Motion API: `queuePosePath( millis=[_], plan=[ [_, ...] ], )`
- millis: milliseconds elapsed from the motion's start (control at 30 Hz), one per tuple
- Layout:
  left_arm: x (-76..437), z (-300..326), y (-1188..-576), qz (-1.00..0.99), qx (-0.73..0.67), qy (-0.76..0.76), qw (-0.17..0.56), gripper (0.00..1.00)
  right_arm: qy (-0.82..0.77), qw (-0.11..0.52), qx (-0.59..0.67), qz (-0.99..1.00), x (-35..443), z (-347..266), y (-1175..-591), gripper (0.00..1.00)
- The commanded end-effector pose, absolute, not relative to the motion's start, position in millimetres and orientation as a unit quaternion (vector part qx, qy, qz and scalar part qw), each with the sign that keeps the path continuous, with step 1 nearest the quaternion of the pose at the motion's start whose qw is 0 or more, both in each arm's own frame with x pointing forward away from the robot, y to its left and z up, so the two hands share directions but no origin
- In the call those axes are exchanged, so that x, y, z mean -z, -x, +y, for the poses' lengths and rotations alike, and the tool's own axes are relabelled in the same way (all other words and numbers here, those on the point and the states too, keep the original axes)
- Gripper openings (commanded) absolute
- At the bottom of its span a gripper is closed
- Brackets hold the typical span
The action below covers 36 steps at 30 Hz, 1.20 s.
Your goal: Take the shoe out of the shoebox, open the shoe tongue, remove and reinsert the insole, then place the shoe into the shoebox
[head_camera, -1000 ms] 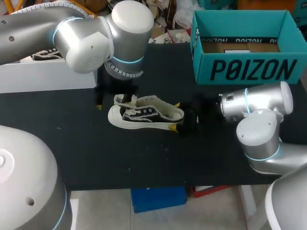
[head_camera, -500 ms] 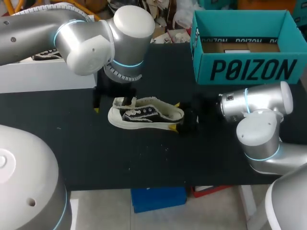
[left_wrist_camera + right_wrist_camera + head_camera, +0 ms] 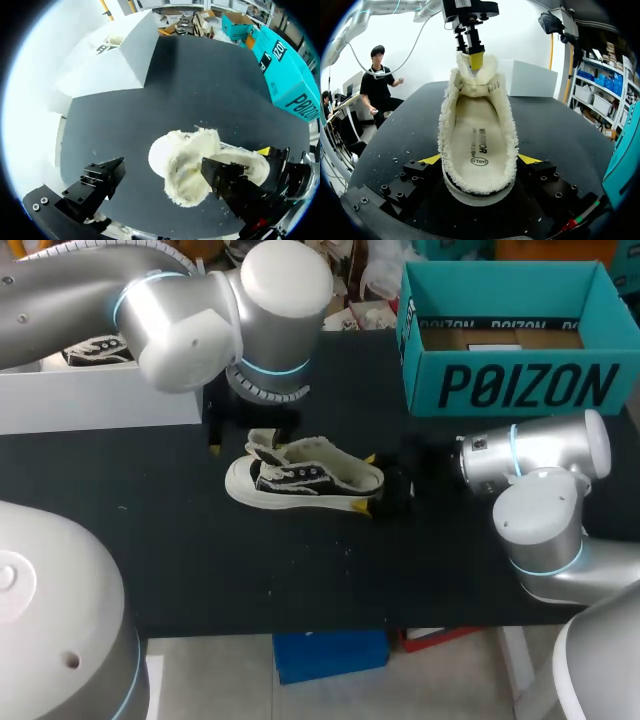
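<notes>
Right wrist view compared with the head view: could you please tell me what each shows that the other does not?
Only the right wrist view: the insole lying inside the shoe. Only the head view: the shoe's black laced side and inside the open shoebox. Both: the right gripper clamping the heel, the left gripper at the tongue.

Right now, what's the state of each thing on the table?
Black-and-white fleece-lined shoe: out, resting on black table.
Fleecy tongue: lifted open.
Printed insole: seated inside shoe.
Teal cardboard shoebox: open, no shoe visible.
Left gripper: open, one finger against tongue.
Right gripper: shut on shoe's heel.
</notes>
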State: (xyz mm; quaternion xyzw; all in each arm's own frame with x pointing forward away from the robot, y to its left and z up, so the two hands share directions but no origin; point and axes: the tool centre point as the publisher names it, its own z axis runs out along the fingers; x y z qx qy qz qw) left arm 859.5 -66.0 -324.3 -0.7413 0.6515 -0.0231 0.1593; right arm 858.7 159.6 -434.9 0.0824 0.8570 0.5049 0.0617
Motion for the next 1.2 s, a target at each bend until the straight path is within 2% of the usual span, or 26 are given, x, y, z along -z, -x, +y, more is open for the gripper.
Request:
queuePosePath(
  millis=[33,100,133,167,200,233,267,367,467,567,600,667,733,800,1200],
  plan=[
    [304.0,-60.4,-854.2,0.689,0.071,0.708,0.141,1.0,-0.083,0.062,-0.504,0.857,436.8,160.0,-859.5,0.0],
    [296.9,-66.5,-857.9,0.712,0.089,0.685,0.13,1.0,-0.083,0.062,-0.504,0.857,436.8,160.0,-859.5,0.0],
    [293.8,-69.9,-859.7,0.726,0.098,0.67,0.116,0.85,-0.083,0.062,-0.504,0.857,436.8,160.0,-859.5,0.0],
    [291.4,-73.8,-862.7,0.738,0.104,0.658,0.109,0.52,-0.083,0.062,-0.504,0.857,436.8,160.0,-859.5,0.0],
    [289.7,-78.1,-865.4,0.753,0.112,0.642,0.094,0.37,-0.083,0.062,-0.504,0.857,436.8,160.0,-859.5,0.0],
    [288.8,-83.5,-867.0,0.779,0.119,0.612,0.068,0.09,-0.083,0.062,-0.504,0.857,436.8,160.0,-859.5,0.0],
    [288.9,-88.7,-867.9,0.798,0.128,0.586,0.057,0.0,-0.083,0.062,-0.504,0.857,436.8,160.0,-859.5,0.0],
    [294.0,-103.6,-873.4,0.851,0.127,0.509,0.011,0.0,-0.083,0.062,-0.504,0.857,436.8,160.0,-859.5,0.0],
    [297.5,-115.0,-876.0,0.903,0.127,0.406,-0.067,0.0,-0.083,0.062,-0.504,0.857,436.8,160.0,-859.5,0.0],
    [299.0,-126.1,-881.7,0.924,0.108,0.353,-0.104,0.0,-0.083,0.062,-0.504,0.857,436.8,160.0,-859.5,0.0],
    [299.4,-131.3,-884.9,0.923,0.099,0.361,-0.089,0.0,-0.083,0.062,-0.504,0.857,436.8,160.0,-859.5,0.0],
    [297.0,-140.7,-894.6,0.912,0.071,0.385,-0.118,0.0,-0.083,0.062,-0.504,0.857,436.8,160.0,-859.5,0.0],
    [292.7,-148.9,-897.6,0.908,0.05,0.401,-0.112,0.0,-0.083,0.062,-0.504,0.857,436.8,160.0,-859.5,0.0],
    [289.3,-159.1,-899.3,0.889,-0.004,0.452,-0.075,0.0,-0.083,0.062,-0.504,0.857,436.8,160.0,-859.5,0.0],
    [289.3,-159.1,-899.3,0.889,-0.004,0.452,-0.075,0.0,-0.083,0.062,-0.504,0.857,436.8,160.0,-859.5,0.0]
  ],
)
